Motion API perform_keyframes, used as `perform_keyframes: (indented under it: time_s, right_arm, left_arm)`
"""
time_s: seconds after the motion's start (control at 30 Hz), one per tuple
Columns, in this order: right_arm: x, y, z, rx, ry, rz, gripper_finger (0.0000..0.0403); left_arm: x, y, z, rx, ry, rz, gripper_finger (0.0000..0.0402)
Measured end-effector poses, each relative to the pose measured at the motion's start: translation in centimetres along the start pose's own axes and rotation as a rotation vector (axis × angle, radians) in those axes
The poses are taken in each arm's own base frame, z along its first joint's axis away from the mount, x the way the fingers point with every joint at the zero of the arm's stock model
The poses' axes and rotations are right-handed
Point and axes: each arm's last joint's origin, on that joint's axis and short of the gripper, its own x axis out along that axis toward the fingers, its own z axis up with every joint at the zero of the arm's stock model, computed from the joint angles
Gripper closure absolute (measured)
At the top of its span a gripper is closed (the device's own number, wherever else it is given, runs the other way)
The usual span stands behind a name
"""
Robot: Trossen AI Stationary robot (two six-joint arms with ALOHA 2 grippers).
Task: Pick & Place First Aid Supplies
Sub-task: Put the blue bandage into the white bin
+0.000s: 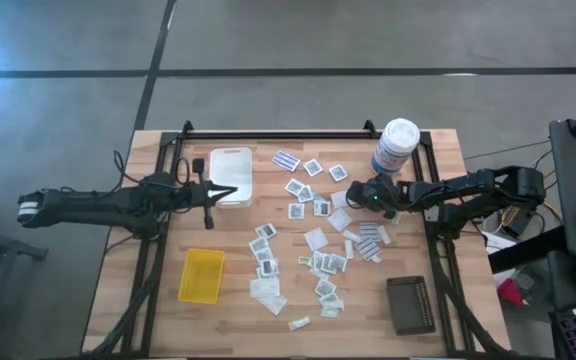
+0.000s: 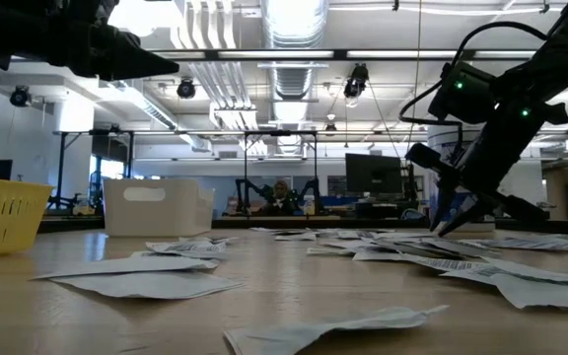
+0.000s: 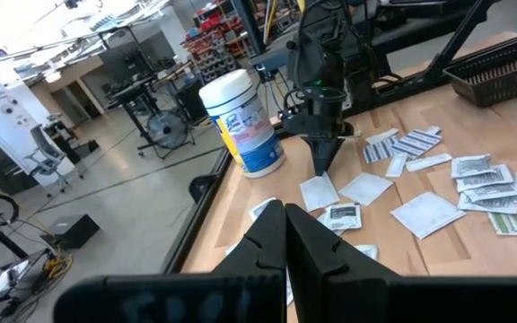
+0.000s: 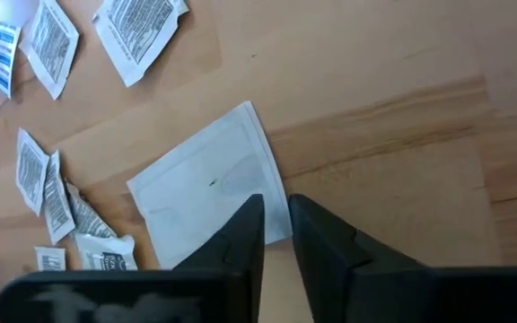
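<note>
Wooden table (image 1: 168, 310) carries scattered packets (image 1: 325, 264), three trays (image 1: 200, 275), a canister (image 1: 395, 146).

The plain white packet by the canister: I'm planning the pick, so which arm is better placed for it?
Right. Its tool is already down at the packet, fingers nearly closed on its edge. The left tool is shut, over the white tray.

- Wooden table (image 1: 168, 320), which we view from directly above.
- White tray (image 1: 230, 176), near the table's far left.
- Yellow tray (image 1: 200, 275), nearer to us on the left.
- Black tray (image 1: 411, 305), at the near right corner.
- Tall white canister with blue label (image 1: 396, 146), upright at the far right.
- Black frame rails (image 1: 148, 270) along the table's sides.
</note>
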Motion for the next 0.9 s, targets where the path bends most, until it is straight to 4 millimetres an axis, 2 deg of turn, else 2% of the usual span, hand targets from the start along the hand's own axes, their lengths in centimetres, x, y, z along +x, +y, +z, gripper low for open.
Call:
perform_keyframes:
  time_s: [0.47, 0.6, 0.9]
  right_arm:
    - [0.1, 0.2, 0.0, -0.086, 0.009, 0.032, 0.0388]
    - [0.0, 0.5, 0.0, -0.129, 0.018, 0.060, 0.0394]
    - [-1.5, 1.2, 0.1, -0.259, 0.065, 0.161, 0.0395]
  left_arm:
    - [0.0, 0.0, 0.0, -0.004, 0.000, 0.002, 0.0401]
    - [0.0, 0.2, 0.2, -0.047, -0.010, 0.049, 0.0401]
    - [0.0, 0.4, 0.3, -0.090, -0.006, 0.106, 0.0401]
